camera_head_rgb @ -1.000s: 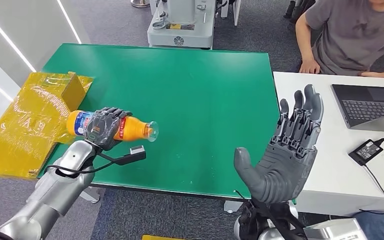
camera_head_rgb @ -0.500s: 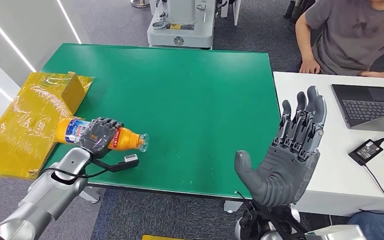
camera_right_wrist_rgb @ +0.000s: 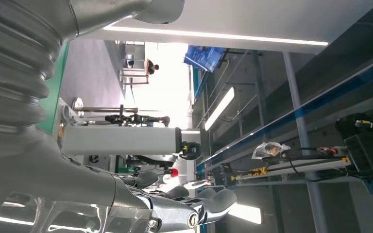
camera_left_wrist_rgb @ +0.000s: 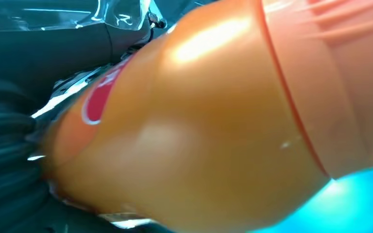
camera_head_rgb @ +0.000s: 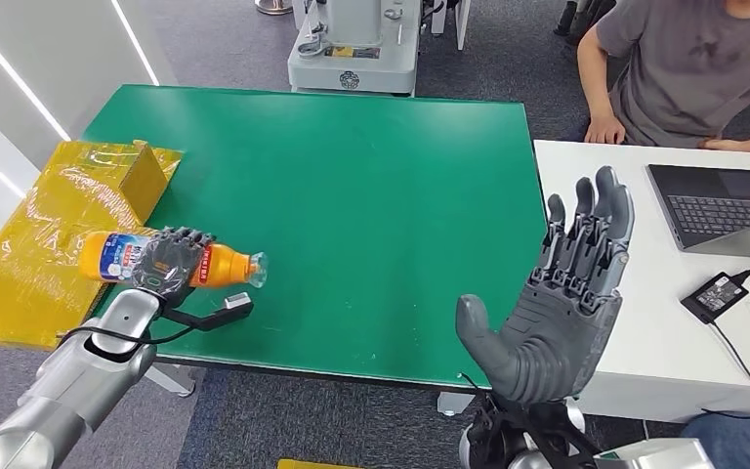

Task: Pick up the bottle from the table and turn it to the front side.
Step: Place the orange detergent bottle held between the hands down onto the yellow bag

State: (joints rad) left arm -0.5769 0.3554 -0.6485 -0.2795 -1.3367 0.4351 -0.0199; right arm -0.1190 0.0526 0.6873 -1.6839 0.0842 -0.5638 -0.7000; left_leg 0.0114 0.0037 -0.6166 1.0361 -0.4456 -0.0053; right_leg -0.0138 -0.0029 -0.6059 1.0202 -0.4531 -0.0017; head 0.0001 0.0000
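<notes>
Green tabletop (camera_head_rgb: 371, 195), near-left edge.
Your left hand (camera_head_rgb: 169, 262) grips the bottle (camera_head_rgb: 217, 266) sideways (right hand (camera_head_rgb: 566, 303) spread, holding nothing).

worktop (camera_head_rgb: 371, 195) as landmark. bottle (camera_head_rgb: 171, 264) lies on its side over the worktop's near left corner, held in the left hand (camera_head_rgb: 164, 262), cap end toward the worktop's middle. box (camera_head_rgb: 54, 234) just left of the worktop, overlapping its left edge; the bottle's base end sits over it. right hand (camera_head_rgb: 562, 293) raised at the worktop's near right corner, fingers apart. desk (camera_head_rgb: 645, 332) abuts the worktop's right edge; laptop (camera_head_rgb: 723, 205) and adapter (camera_head_rgb: 715, 293) on it. seated person (camera_head_rgb: 684, 68) behind the desk. machine base (camera_head_rgb: 356, 49) on the floor behind the worktop.
</notes>
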